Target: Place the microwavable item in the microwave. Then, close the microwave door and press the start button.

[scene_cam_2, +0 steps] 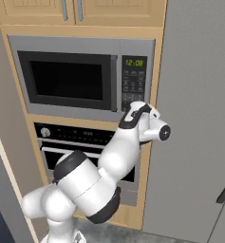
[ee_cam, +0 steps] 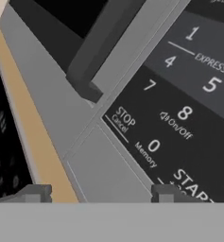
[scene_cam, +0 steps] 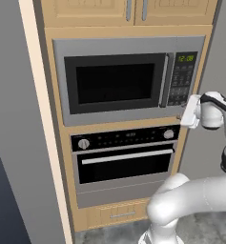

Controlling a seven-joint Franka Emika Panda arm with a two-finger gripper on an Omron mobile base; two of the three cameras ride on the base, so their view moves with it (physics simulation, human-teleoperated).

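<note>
The microwave door (scene_cam: 115, 82) is sitting shut against the microwave (scene_cam: 128, 78), so the bowl cannot be seen; whether it is inside I cannot tell. The end effector (ee_cam: 101, 196) is hovering just off the lower end of the keypad (ee_cam: 189, 118), released, its two fingertips (ee_cam: 35, 193) standing apart with nothing between them. The START label (ee_cam: 191, 184) is lying right beside the one fingertip, slightly toward the keypad's bottom edge. One microwave, one wall oven (scene_cam: 126, 159) directly below it, one arm.
</note>
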